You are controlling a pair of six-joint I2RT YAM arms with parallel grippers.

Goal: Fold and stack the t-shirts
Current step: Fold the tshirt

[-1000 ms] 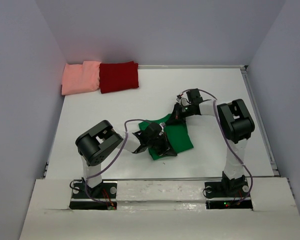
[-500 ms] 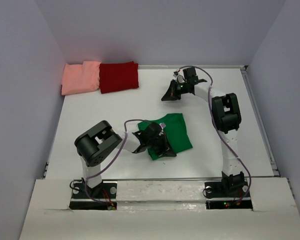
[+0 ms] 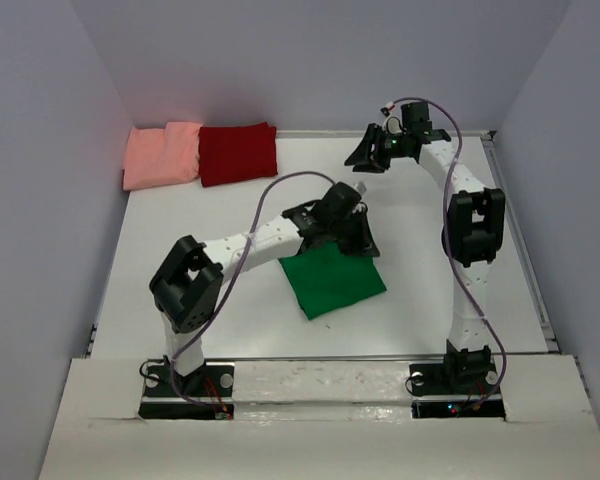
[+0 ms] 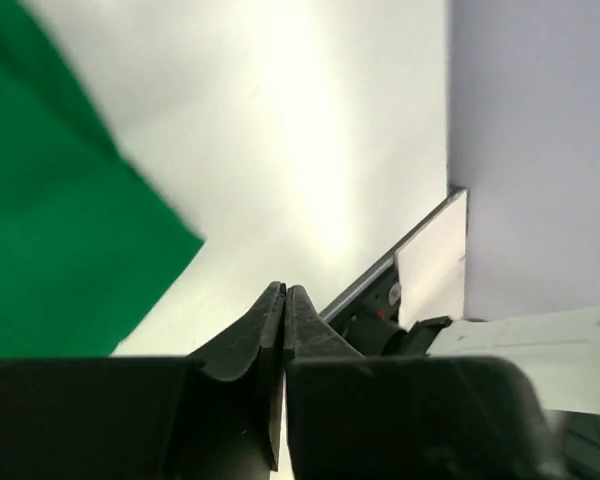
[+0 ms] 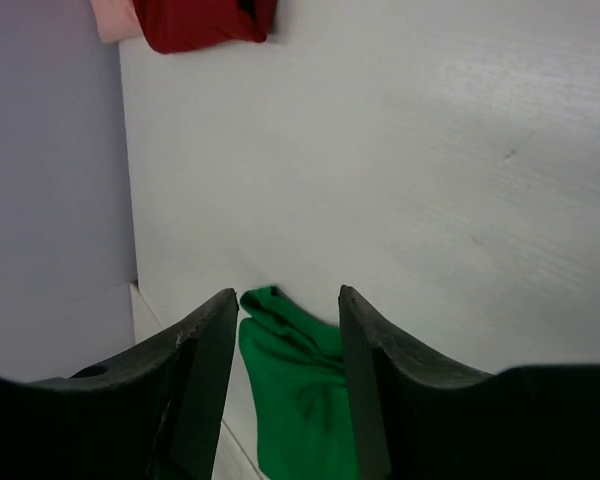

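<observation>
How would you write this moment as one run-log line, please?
green t-shirt: folded, mid-table | salmon-pink t-shirt, dark red t-shirt: folded, adjacent, far-left corner | left gripper: shut, empty | right gripper: open, empty

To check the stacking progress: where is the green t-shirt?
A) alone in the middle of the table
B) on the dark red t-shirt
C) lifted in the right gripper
A: the green t-shirt lies flat in the middle, apart from the dark red t-shirt and salmon-pink t-shirt at the far-left corner.

Soft matt cloth: green t-shirt; smooth, faintly glossy table.
</observation>
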